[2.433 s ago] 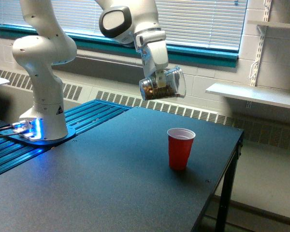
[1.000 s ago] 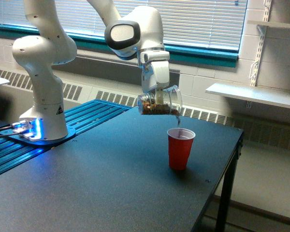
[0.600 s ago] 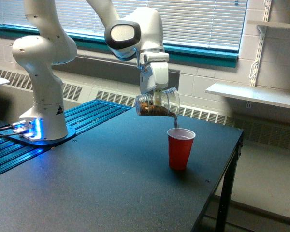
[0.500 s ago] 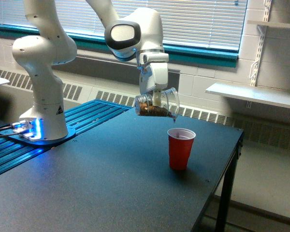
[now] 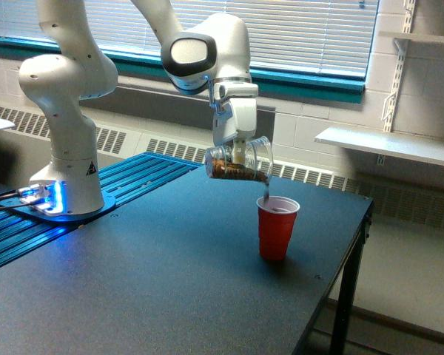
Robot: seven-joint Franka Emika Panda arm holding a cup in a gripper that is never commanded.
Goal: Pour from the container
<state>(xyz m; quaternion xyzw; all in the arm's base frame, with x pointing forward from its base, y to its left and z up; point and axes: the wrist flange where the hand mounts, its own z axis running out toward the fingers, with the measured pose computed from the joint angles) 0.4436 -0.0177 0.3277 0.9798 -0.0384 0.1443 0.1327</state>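
The container point(image 5: 240, 161), a small clear cup with brown granular bits inside, hangs tipped on its side above the dark table point(image 5: 155, 274). Its mouth points toward the exterior view's right and slightly down. My gripper point(image 5: 237, 151) is shut on it from above. A thin trail of brown bits point(image 5: 266, 192) falls from the rim toward the open red cup point(image 5: 276, 227), which stands upright on the table just below and to the right.
The white arm base point(image 5: 65, 194) stands on a blue-lit ribbed platform point(image 5: 96, 194) at the exterior view's left. The table's right edge point(image 5: 355, 251) drops off close beside the red cup. A white wall shelf point(image 5: 388, 144) and blinds lie behind.
The container moved a little at about the same height and tipped over the red cup. In the last second it shifted slightly left, and brown bits keep trickling from its rim.
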